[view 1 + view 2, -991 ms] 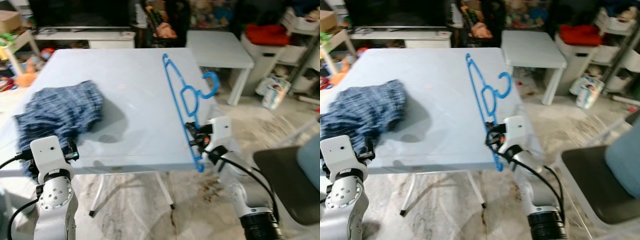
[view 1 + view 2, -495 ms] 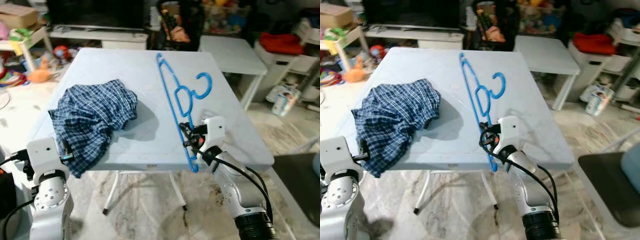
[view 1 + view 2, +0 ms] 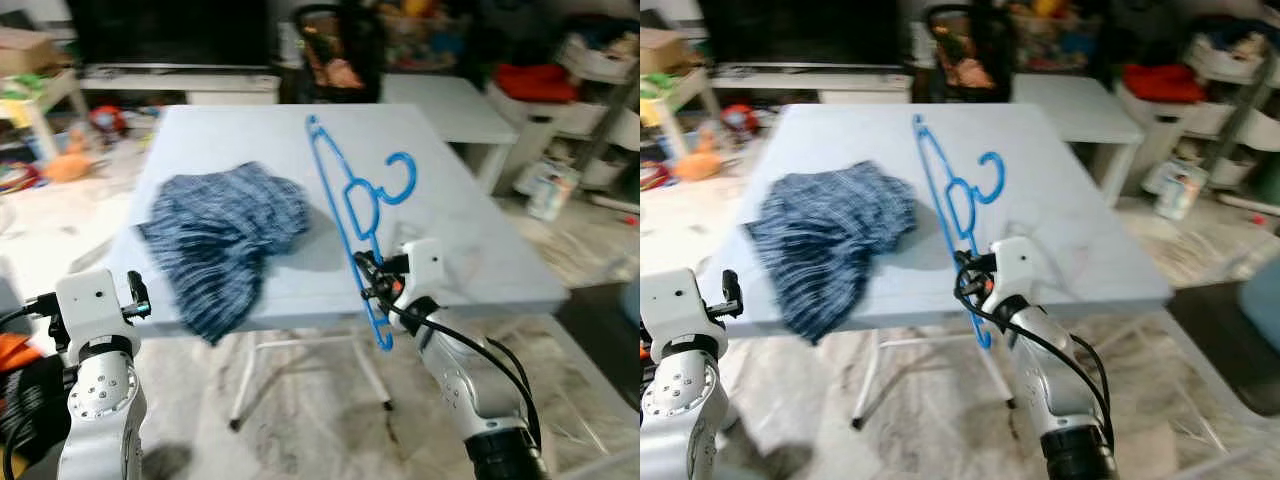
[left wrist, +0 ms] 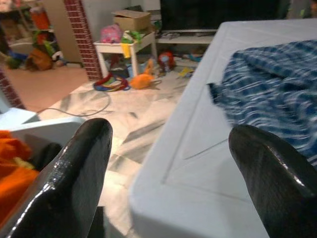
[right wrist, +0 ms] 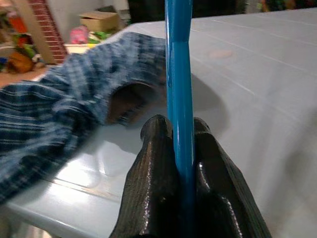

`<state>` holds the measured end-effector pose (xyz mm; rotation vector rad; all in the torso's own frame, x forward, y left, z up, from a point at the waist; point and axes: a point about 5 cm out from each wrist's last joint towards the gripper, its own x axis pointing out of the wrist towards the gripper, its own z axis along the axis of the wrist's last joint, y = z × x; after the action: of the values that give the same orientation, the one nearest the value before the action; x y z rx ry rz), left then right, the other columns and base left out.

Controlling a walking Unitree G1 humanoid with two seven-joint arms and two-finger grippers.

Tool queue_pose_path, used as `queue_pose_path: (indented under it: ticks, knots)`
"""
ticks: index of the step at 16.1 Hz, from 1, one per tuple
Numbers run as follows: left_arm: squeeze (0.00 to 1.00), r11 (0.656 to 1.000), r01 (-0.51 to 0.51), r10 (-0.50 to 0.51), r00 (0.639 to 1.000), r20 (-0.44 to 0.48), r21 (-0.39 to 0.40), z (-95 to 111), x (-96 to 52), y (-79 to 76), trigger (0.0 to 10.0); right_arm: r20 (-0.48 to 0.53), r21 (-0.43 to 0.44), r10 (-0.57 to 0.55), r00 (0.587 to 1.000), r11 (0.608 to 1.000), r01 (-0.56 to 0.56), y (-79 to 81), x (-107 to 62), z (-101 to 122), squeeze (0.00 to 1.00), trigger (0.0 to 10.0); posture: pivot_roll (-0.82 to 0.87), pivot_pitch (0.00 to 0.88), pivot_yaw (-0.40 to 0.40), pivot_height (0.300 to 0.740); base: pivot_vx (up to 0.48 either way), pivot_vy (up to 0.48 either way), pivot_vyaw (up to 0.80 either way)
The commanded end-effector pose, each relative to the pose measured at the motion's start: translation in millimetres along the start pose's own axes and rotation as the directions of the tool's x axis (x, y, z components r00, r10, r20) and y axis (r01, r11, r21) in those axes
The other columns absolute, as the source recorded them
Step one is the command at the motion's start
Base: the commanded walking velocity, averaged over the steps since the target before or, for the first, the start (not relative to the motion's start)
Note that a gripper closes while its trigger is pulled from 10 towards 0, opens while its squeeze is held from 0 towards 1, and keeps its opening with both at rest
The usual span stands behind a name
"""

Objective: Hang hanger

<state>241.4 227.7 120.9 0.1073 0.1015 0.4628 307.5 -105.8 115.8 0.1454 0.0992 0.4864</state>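
The right gripper (image 5: 181,148) pinches the blue hanger (image 3: 352,205) on its lower bar — long axis running away over the table (image 3: 470,240), hook out to the right. The left gripper (image 4: 168,173) hangs spread and idle beside the plaid cloth (image 3: 225,235).

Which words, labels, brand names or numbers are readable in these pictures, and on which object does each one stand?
None can be read.
The blue hanger, held by the right gripper, carries no print.
The checked shirt and white table show no label.
The white package on the floor has printing, too blurred to read.
The cardboard box shows no legible marking.
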Motion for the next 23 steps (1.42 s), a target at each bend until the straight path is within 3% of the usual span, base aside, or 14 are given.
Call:
queue_pose_path:
  ticks: [1, 7, 12, 20, 23]
  knots:
    - [0.00, 0.999, 0.045, -0.045, 0.999, 0.028, -0.021, 7, -0.8, -8.1, 10.0, 0.022, -0.021, -0.030, 0.999, 0.999, 0.031, -8.9, -3.1, 7, 0.00, 10.0, 0.00, 0.000, -0.003, 0.740, 0.000, 0.000, 0.00]
    - [0.00, 0.993, 0.098, -0.095, 0.994, 0.047, -0.064, 10, -1.8, -14.5, 10.0, 0.057, -0.034, -0.050, 0.997, 0.998, 0.052, -10.2, -1.0, 13, 0.00, 10.0, 0.00, 0.006, -0.004, 0.740, 0.151, 0.000, 0.00]
    - [0.00, 0.989, 0.140, -0.136, 0.988, 0.076, -0.046, 15, -2.3, -22.0, 10.0, 0.062, -0.039, -0.049, 0.997, 0.998, 0.052, -10.1, -1.2, 14, 0.00, 10.0, 0.00, 0.006, -0.004, 0.740, 0.392, 0.000, 0.00]
    - [0.00, 0.989, 0.131, -0.127, 0.990, 0.060, -0.065, 13, -2.4, -24.0, 10.0, 0.066, -0.045, -0.042, 0.997, 0.998, 0.045, -9.2, 0.0, 14, 0.00, 10.0, -0.01, 0.006, -0.007, 0.740, 0.430, 0.000, 0.00]
    - [0.00, 0.997, 0.059, -0.056, 0.997, 0.055, -0.044, 12, -1.3, -21.2, 10.0, 0.060, -0.051, -0.038, 0.998, 0.998, 0.041, -9.1, -1.2, 13, 0.00, 10.0, -0.01, 0.007, -0.007, 0.740, 0.116, 0.000, 0.00]
